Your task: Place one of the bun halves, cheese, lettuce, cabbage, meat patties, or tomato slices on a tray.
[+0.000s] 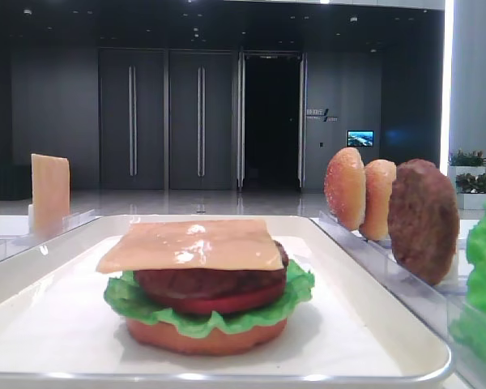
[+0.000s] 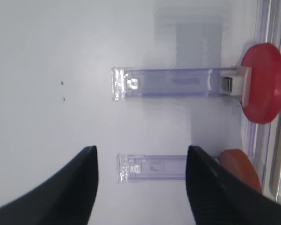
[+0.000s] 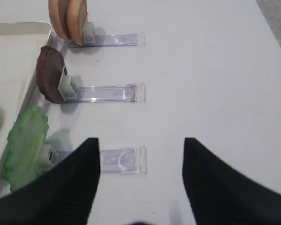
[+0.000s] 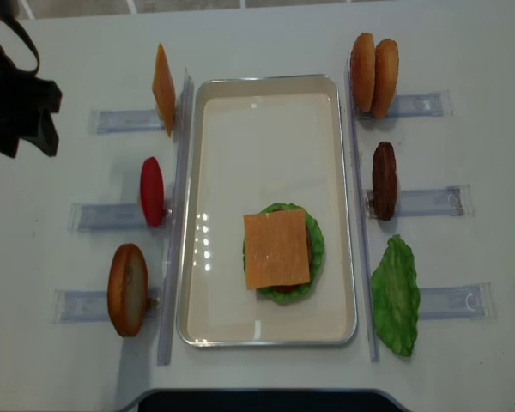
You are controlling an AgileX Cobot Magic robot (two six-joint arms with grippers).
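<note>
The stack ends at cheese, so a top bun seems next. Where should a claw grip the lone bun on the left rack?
Probably across its two broad faces near the upper edge, coming from above: the bun half stands on edge in the rack, its rim exposed.

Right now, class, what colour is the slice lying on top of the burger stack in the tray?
Pale yellow-orange and glossy: the cheese on the stack in the tray, clearest in the low front exterior view.
</note>
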